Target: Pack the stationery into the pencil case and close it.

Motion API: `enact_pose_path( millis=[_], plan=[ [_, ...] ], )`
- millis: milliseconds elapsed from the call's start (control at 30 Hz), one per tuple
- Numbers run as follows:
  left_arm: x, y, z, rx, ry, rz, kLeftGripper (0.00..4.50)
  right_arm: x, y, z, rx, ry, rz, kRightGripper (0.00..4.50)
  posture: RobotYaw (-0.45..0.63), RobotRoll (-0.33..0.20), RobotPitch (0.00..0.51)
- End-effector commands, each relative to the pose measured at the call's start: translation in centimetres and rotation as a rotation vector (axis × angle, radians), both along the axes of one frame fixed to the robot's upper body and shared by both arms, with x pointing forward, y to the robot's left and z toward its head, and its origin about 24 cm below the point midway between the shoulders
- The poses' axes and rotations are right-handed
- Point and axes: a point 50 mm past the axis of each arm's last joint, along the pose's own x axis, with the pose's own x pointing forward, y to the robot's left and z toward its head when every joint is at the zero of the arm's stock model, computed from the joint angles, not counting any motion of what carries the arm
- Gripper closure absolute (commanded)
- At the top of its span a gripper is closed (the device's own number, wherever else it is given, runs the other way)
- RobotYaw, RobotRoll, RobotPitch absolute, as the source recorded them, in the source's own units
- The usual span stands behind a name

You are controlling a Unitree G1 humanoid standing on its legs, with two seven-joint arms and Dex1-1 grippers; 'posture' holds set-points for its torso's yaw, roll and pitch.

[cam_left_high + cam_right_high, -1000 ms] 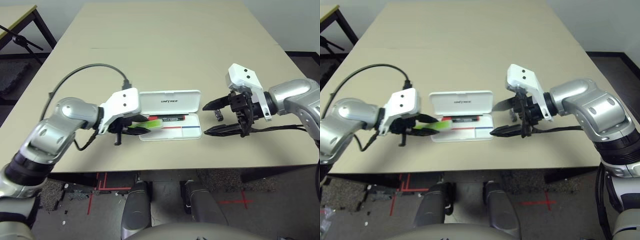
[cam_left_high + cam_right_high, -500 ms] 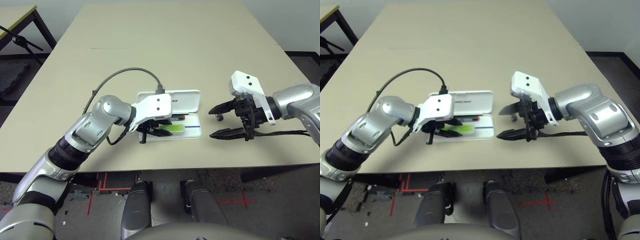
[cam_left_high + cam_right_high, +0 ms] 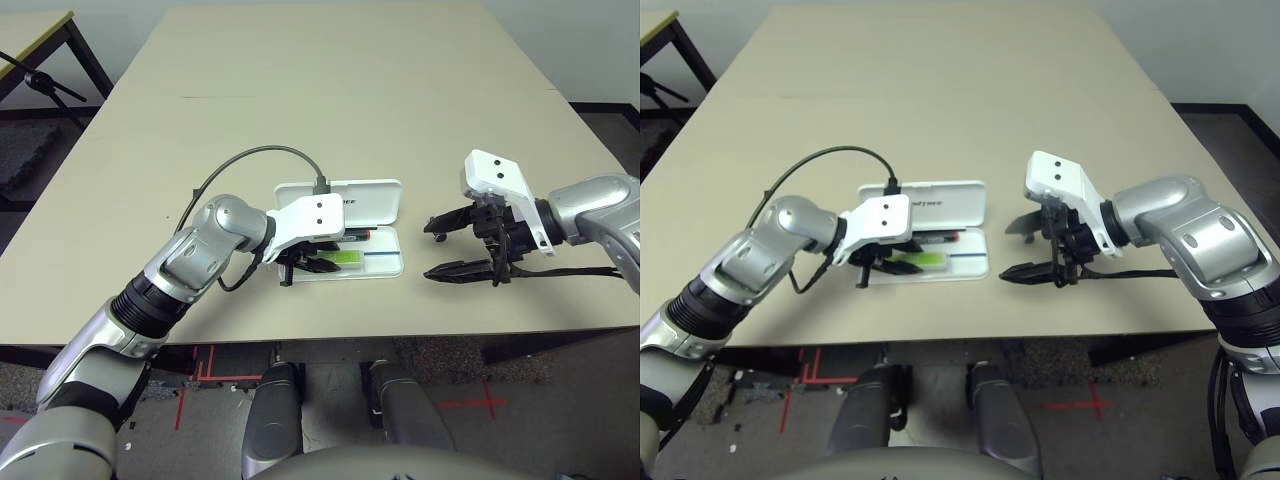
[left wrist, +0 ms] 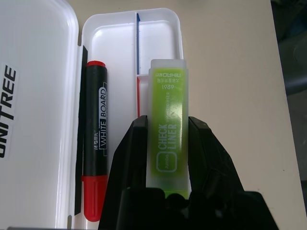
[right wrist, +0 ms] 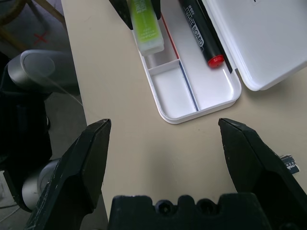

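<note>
Marker [image 4: 96, 163] in the case [image 5: 204, 96]; stick, eraser, closing left.
Your left end effector [image 4: 165, 143] grips the stick [image 4: 168, 139] over the tray; right end effector [image 5: 165, 158] wide open, empty; eraser [image 3: 437, 231] on the worktop [image 3: 330, 100].

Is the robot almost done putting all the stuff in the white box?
About halfway. The black marker already lies inside the open pencil case. The left gripper is shut on the lime-green stick, holding it over the tray. The right gripper is open and holds nothing. The small eraser sits on the table, and the lid is up.

The right hand [image 5: 163, 143], fingers spread wide, hangs over bare table [image 5: 124, 139] (beside the open pencil case [image 5: 201, 91]).
</note>
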Motion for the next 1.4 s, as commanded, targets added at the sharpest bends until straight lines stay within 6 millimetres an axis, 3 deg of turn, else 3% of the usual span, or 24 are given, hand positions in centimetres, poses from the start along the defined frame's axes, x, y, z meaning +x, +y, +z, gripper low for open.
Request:
enact_pose_path(
  millis=[33, 267, 300, 567, 800, 967, 1167, 1233, 1400],
  plan=[
    [-0.3, -0.1, -0.6, 0.012, 0.020, -0.011, 2.67, -0.1, 0.0, -0.1, -0.007, -0.010, 0.003, 0.00, -0.08, 0.000, 0.132],
    [-0.7, 0.5, 0.3, -0.008, -0.007, -0.005, 0.10, -0.2, -0.1, -0.2, -0.006, 0.004, 0.004, 0.00, -0.07, 0.000, 0.139],
    [-0.8, 0.7, 0.5, -0.011, -0.016, -0.006, 0.01, -0.2, -0.2, -0.2, -0.005, 0.006, 0.002, 0.00, -0.07, 0.000, 0.138],
    [-2.4, 4.3, 5.0, -0.091, -0.076, 0.013, 0.01, -0.3, -1.0, -0.4, -0.004, 0.019, -0.031, 0.00, -0.07, 0.000, 0.140],
    [-3.0, 6.1, 6.1, -0.097, -0.091, 0.061, 0.01, -0.4, -1.3, -0.9, 0.004, 0.036, -0.057, 0.00, -0.06, 0.000, 0.143],
    [-3.4, 7.2, 7.5, -0.140, -0.126, 0.104, 0.01, -0.4, -3.0, -1.0, -0.004, 0.036, -0.150, 0.00, -0.06, 0.000, 0.146],
    [-3.8, 6.9, 8.9, -0.165, -0.165, 0.108, 0.01, 1.5, -3.8, 0.4, 0.137, -0.149, -0.463, 0.00, -0.05, 0.000, 0.147],
    [-3.9, 6.7, 8.8, -0.163, -0.155, 0.100, 0.01, 2.4, -4.2, 0.4, 0.098, -0.200, -0.626, 0.00, -0.07, 0.000, 0.148],
    [-3.6, 7.4, 9.0, -0.135, -0.167, 0.112, 0.01, 3.2, -3.6, -0.9, 0.079, -0.134, -0.875, 0.00, -0.08, 0.000, 0.151]
  ],
)
